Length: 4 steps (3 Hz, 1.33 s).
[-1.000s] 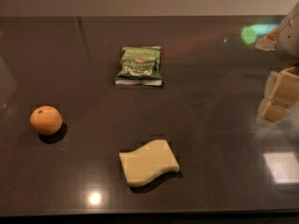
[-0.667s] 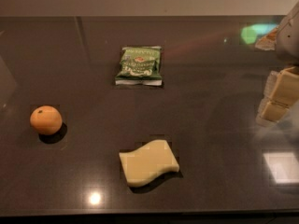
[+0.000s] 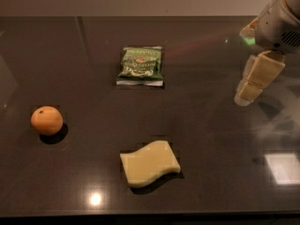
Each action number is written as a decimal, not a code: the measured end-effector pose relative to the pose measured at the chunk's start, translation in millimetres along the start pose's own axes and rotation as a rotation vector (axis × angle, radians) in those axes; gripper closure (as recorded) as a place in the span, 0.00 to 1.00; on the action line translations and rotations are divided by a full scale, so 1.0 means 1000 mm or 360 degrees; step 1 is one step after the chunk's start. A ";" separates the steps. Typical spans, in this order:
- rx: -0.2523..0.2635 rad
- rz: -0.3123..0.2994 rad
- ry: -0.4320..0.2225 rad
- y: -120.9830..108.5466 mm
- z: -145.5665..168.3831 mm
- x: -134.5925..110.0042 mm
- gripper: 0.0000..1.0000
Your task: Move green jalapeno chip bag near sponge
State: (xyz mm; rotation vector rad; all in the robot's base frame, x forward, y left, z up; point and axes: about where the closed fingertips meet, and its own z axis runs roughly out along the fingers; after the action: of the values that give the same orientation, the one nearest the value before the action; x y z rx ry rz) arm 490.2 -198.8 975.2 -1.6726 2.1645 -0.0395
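The green jalapeno chip bag [image 3: 140, 65] lies flat on the dark table [image 3: 211, 139], at the back centre. The pale yellow sponge [image 3: 150, 163] with wavy edges lies near the front centre, well apart from the bag. My gripper [image 3: 255, 81] hangs above the table at the right, far to the right of the bag and at about its depth. It holds nothing that shows.
A round orange fruit [image 3: 47, 120] sits on the left side of the table. The table's front edge runs along the bottom of the view. Bright light reflections lie at the front left and right.
My gripper has shifted a little to the left and farther into view. The bag, sponge and fruit have not moved.
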 end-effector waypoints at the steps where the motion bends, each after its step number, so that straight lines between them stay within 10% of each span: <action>1: 0.0005 0.0081 -0.0101 -0.036 0.019 -0.022 0.00; 4: -0.0071 0.0439 -0.0249 -0.121 0.118 -0.115 0.00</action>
State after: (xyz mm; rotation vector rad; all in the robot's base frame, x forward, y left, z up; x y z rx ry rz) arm 664.2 -99.7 932.4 -1.3364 2.2677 0.2116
